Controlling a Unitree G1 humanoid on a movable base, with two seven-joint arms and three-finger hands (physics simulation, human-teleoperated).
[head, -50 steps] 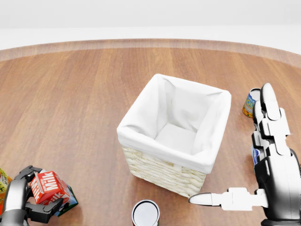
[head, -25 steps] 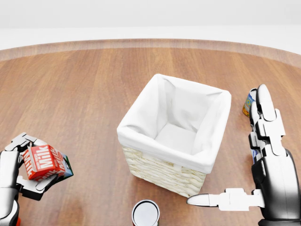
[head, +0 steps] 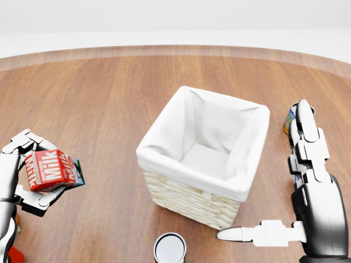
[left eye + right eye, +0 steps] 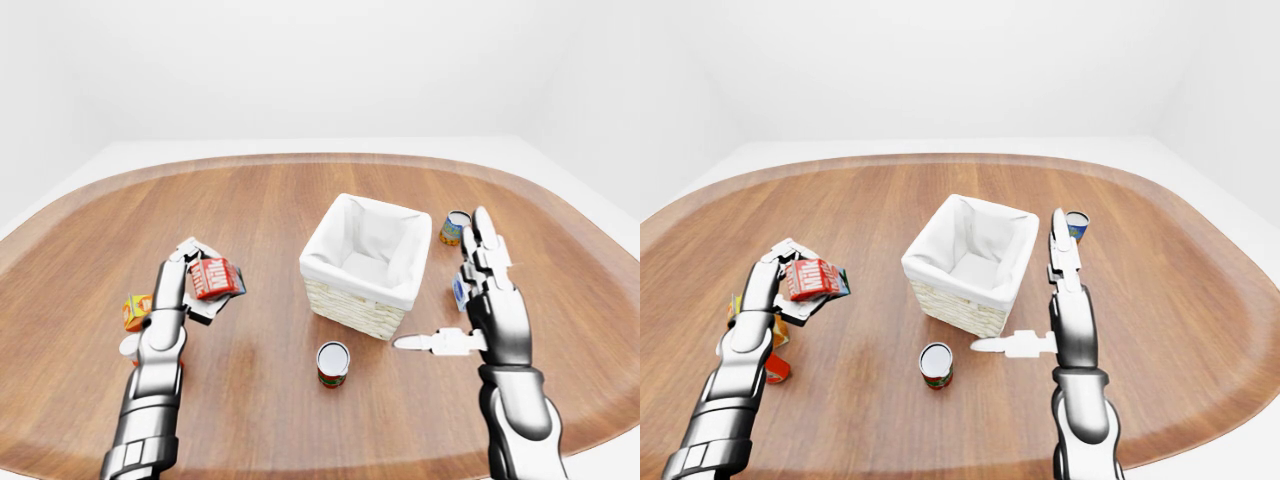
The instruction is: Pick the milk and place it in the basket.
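A red milk carton (image 3: 50, 170) is lifted clear of the wooden table (image 3: 98, 98), with my left hand (image 3: 30, 174) shut on it at the head view's left edge. The wicker basket (image 3: 189, 200) with a white cloth liner stands in the middle, to the right of the carton; nothing shows inside it. My right hand (image 3: 285, 213) hangs open to the basket's right, fingers straight up and thumb pointing left, holding nothing.
A tin can (image 3: 170, 249) stands below the basket. Another can (image 4: 455, 228) and a small blue item (image 4: 458, 292) sit by my right hand. An orange box (image 4: 136, 311) and a red item (image 4: 777, 368) lie beside my left arm.
My left hand has risen with the milk carton, lifting it off the table and up the left side of the head view. The right hand has barely shifted.
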